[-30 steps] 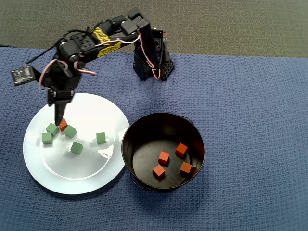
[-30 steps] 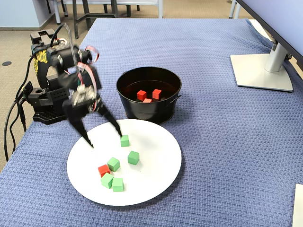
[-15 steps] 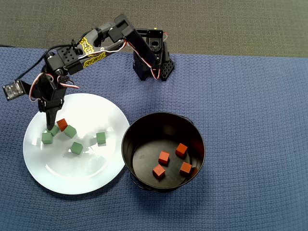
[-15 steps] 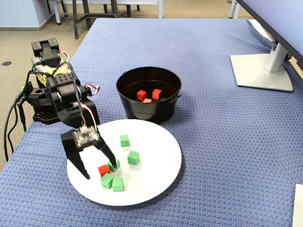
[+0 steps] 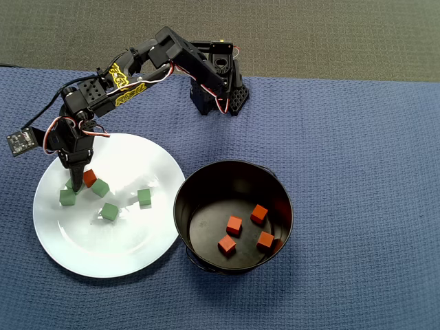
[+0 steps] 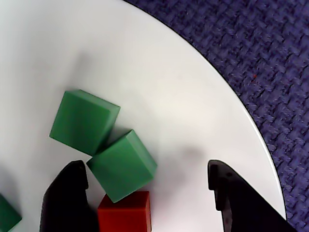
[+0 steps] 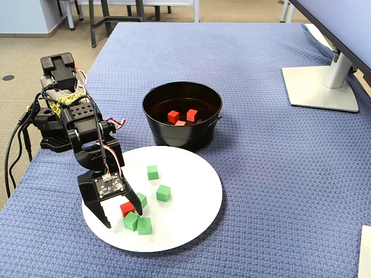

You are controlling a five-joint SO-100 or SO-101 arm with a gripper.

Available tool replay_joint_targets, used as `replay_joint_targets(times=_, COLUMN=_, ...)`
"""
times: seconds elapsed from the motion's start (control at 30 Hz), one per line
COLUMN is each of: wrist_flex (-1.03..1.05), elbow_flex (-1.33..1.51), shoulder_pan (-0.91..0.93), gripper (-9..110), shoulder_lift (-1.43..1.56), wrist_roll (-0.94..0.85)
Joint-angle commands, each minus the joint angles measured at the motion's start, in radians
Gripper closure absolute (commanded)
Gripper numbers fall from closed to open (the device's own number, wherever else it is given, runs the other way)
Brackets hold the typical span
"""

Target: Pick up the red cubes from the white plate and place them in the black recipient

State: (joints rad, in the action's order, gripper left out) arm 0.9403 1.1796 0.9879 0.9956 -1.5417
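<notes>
Wrist view up close: the black two-finger gripper [image 6: 147, 186] has its fingers spread wide apart, w/ a small orange-red matte cube [image 6: 124, 211] sitting right beside the left finger [image 6: 65, 200] at the bottom edge, not clamped yet, big gap over to the right finger. A green cube [image 6: 122, 165] touches the red one's top, tilted, and another green cube [image 6: 84, 122] touches that one. All of it sits on the large flat white round plate [image 6: 159, 63], near its rim, w/ the blue woven tablecloth [image 6: 260, 58] past it. In the fixed view the gripper [image 7: 121, 215] is down at plate level on the plate's left side, fingertips straddling the red cube [image 7: 126, 207]. Further out in the overhead view, the glossy black round pot [image 5: 234, 215] stands just beside the plate [image 5: 130, 247] on its right and has four more red cubes [image 5: 234, 225] on its bottom. The black arm base [image 5: 218, 86] is at the far table edge.
</notes>
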Motion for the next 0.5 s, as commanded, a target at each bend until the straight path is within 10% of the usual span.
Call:
replay_joint_targets(times=0.0, wrist_flex=-0.028, elbow_flex=-0.006, shoulder_pan=-0.038, gripper=77, shoulder_lift=0.015, wrist_roll=0.018)
replay_joint_targets(times=0.47, wrist_flex=0.029, elbow_flex=0.072, shoulder_pan=-0.101, gripper=78, shoulder_lift=0.084, wrist_roll=0.101)
